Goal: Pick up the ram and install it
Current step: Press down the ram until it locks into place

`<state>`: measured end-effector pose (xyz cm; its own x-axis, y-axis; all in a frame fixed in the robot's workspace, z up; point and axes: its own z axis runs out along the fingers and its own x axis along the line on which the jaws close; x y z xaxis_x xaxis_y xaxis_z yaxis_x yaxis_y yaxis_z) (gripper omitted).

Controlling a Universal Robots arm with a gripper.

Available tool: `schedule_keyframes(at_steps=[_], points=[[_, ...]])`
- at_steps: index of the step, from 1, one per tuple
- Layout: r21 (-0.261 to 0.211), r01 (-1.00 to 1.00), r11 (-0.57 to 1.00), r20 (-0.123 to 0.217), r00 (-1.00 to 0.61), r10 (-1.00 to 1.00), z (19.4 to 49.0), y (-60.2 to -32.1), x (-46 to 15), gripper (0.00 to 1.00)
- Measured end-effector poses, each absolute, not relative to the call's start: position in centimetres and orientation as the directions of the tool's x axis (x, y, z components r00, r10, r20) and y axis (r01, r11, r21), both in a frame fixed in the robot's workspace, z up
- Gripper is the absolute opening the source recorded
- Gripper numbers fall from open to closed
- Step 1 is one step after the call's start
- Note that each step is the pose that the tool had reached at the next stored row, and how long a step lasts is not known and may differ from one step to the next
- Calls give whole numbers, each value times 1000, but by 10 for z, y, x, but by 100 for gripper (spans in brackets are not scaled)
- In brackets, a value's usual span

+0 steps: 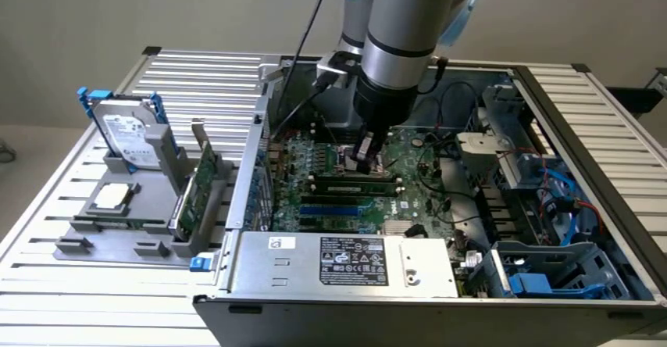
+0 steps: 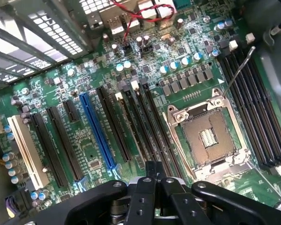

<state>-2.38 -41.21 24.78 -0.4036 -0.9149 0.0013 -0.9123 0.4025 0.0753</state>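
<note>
— Where's the ram?

— The long, thin green circuit-board stick (image 1: 120, 223) stands on its edge in a groove of the grey plastic fixture (image 1: 78, 247), at the exterior view's left, outside the open black computer case (image 1: 438, 320). It is small in the picture, so I can't make out its chips or label.

— Which way does it run?

— Its long axis lies level, along the fixture's near side: one end toward the exterior view's left, the other toward the case.

— What carries all this?

— A slatted aluminium counter (image 1: 198, 81), with a plain pale wall (image 1: 136, 11) behind it.

— What sits near the stick?

— Just behind it, a square silver chip (image 1: 112, 197) lies flat. Farther back a silver hard drive in a blue frame (image 1: 125, 132) stands upright. The taller green expansion card (image 1: 198, 187) stands between the stick and the case wall.

— And the pincer?

— The black pincer (image 1: 365, 155) is well apart from the stick, inside the case, low over the green motherboard (image 1: 417, 198). Its fingers (image 2: 145, 187) are pressed together with nothing between them.

— What's under it?

— The metal-framed processor socket (image 2: 208, 136) and, beside that, the long black memory slots (image 2: 145, 126). A blue slot (image 2: 98, 131) runs parallel to them. The silver power supply box (image 1: 333, 261) sits at the case's near edge.
</note>
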Motion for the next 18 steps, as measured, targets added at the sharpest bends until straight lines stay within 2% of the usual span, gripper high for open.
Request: schedule_keyframes(at_steps=[18], points=[[57,-811,583,17,-583,-813,248,-412,-24,11]])
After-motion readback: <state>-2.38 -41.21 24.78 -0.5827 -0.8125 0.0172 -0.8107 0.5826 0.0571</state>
